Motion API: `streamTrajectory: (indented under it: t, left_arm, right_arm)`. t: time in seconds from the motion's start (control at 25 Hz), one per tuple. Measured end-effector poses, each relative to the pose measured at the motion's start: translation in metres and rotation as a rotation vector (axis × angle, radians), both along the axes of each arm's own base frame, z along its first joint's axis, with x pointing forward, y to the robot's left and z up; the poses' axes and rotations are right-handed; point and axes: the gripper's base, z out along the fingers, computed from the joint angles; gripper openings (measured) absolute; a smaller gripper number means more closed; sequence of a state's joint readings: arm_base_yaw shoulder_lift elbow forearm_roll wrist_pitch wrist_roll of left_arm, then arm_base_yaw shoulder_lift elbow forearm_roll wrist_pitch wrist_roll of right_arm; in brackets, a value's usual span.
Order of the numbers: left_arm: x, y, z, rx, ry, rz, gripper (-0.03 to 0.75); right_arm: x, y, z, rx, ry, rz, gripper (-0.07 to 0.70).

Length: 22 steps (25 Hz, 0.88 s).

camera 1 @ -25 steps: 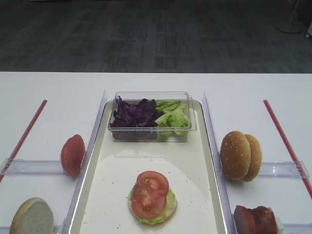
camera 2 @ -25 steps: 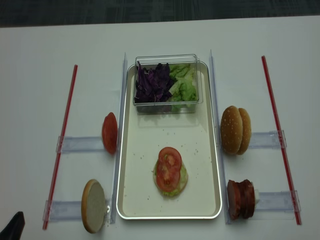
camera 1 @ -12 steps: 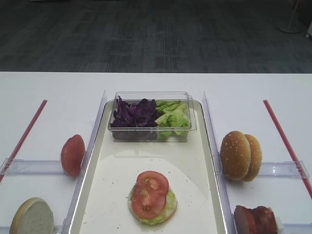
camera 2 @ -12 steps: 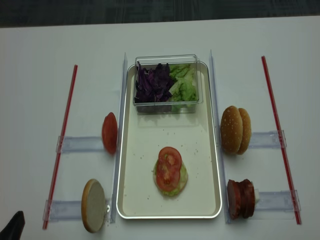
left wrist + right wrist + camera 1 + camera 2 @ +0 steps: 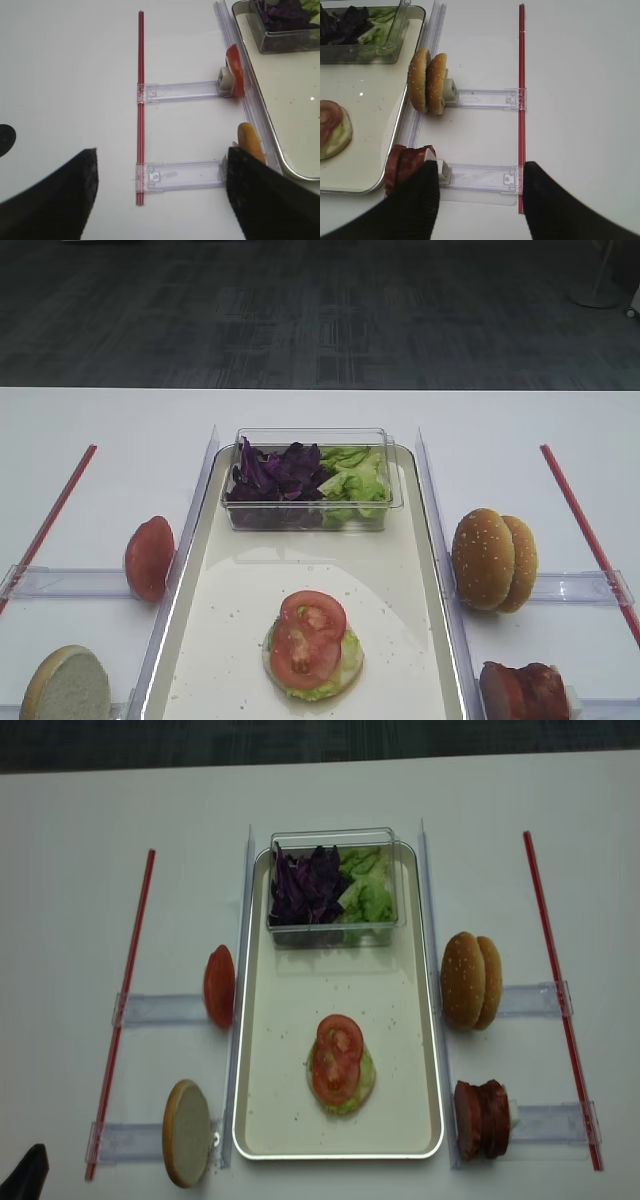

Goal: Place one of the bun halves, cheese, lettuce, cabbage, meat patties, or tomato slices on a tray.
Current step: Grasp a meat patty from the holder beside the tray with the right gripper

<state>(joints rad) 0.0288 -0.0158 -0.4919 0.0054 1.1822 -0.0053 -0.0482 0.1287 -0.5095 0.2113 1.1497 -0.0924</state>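
1. A long cream tray (image 5: 262, 1020) lies down the middle of a white table (image 5: 80, 870).
2. At the tray's far end sits a clear plastic box (image 5: 335, 888), holding purple cabbage (image 5: 306, 886) on the left and green lettuce (image 5: 366, 890) on the right.
3. Near the tray's close end lies a flat bun half topped with lettuce and two overlapping tomato slices (image 5: 337, 1058).
4. Left of the tray, more tomato slices (image 5: 219, 986) stand on edge in a clear holder, and a pale bun half (image 5: 188, 1131) stands nearer the camera.
5. Right of the tray stand two sesame bun halves (image 5: 471, 979), and nearer, the meat patties (image 5: 481, 1118) on edge.
6. The right claw (image 5: 482, 200) hovers high above the table, short of the meat patties, jaws spread apart, grasping nothing.
7. The left claw (image 5: 160, 200) hangs over the table left of the pale bun, jaws wide apart, released.
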Motion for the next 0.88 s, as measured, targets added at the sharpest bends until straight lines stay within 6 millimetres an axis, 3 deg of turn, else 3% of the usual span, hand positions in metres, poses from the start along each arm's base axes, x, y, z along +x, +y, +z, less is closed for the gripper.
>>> streamTrajectory:
  t: [0.36,0.64,0.88]
  left_arm:
    - [0.0,0.0,0.0,0.0,0.0,0.0,0.491]
    - [0.0,0.0,0.0,0.002,0.0,0.001,0.491]
    - [0.0,0.001,0.0,0.006,0.0,0.004,0.491]
  right_arm:
    - [0.015,0.001,0.029,0.029,0.065,-0.004,0.41]
    - [0.02,0.002,0.04,0.049,0.169,0.016,0.41]
    - [0.041,0.004,0.041,0.085,0.277,0.028,0.41]
